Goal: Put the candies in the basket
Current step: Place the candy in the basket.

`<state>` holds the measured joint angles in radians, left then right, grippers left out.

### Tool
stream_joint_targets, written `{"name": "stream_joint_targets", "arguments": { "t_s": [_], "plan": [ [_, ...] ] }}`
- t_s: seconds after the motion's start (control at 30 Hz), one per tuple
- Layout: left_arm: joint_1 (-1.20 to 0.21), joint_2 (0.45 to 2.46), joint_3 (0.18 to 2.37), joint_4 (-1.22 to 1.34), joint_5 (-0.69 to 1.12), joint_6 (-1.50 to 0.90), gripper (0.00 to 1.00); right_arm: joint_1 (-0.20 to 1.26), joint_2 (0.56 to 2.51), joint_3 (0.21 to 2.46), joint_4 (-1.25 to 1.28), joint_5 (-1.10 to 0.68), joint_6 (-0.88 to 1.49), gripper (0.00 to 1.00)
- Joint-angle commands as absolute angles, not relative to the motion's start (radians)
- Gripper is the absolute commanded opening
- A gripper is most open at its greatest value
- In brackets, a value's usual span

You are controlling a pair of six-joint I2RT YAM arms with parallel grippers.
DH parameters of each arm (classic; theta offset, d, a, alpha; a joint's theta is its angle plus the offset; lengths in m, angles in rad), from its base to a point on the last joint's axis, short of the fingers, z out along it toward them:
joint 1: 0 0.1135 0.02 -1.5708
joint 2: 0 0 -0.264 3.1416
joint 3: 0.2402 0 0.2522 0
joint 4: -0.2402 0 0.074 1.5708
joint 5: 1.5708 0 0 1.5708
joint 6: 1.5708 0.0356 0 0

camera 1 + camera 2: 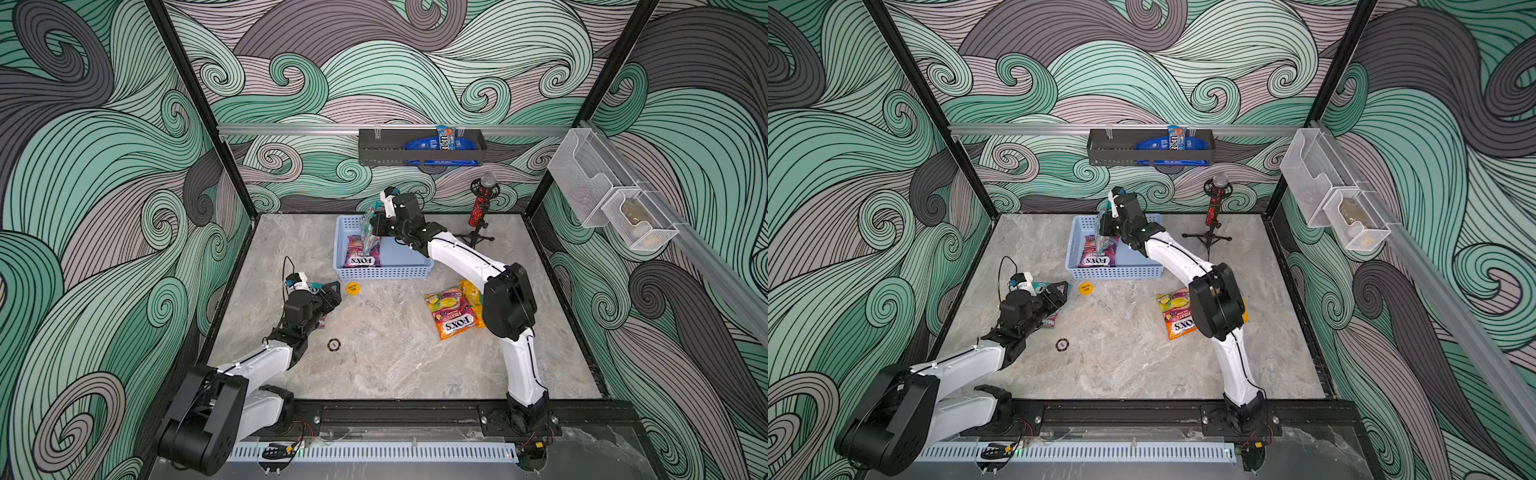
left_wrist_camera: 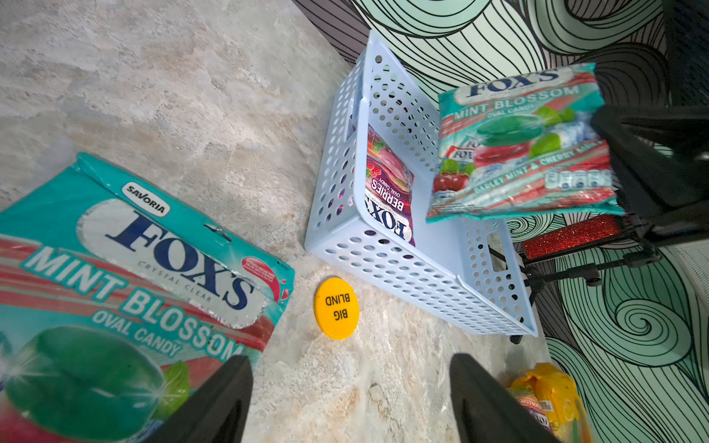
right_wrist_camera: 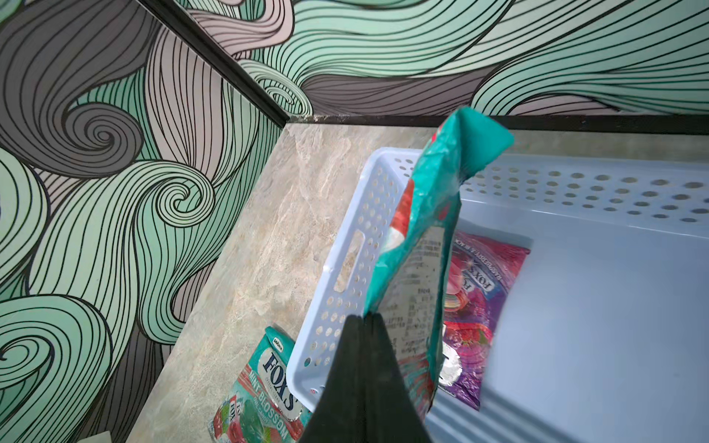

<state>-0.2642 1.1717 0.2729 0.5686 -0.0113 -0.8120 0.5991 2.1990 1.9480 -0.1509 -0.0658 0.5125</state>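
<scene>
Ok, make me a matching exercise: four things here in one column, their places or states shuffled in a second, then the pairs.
1. purple glossy candy bag
2. orange-red glossy candy bag
3. small round yellow disc
4. right hand

A. shut on a teal glossy candy bag above the light blue perforated plastic basket
B. on the marble table beside a yellow candy bag
C. lying inside the basket
D. on the table just outside the basket's near wall

Pairs: 1-C, 2-B, 3-D, 4-A
</scene>
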Motion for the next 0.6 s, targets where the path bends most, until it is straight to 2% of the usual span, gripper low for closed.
{"name": "stream_joint_targets", "arguments": {
  "t_s": [0.0, 0.3, 0.57],
  "plan": [
    [-0.261, 1.153, 0.295, 0.562, -0.044, -0.788, 0.83, 0.632, 2.237, 2.048, -0.108, -0.071, 0.545, 0.0],
    [-0.261, 1.14, 0.293, 0.561, -0.046, -0.781, 0.86, 0.638, 2.385, 2.149, -0.107, -0.039, 0.638, 0.0],
    [-0.261, 1.135, 0.294, 0.561, -0.039, -0.779, 0.86, 0.626, 2.382, 2.029, -0.105, 0.025, 0.592, 0.0]
  ]
}}
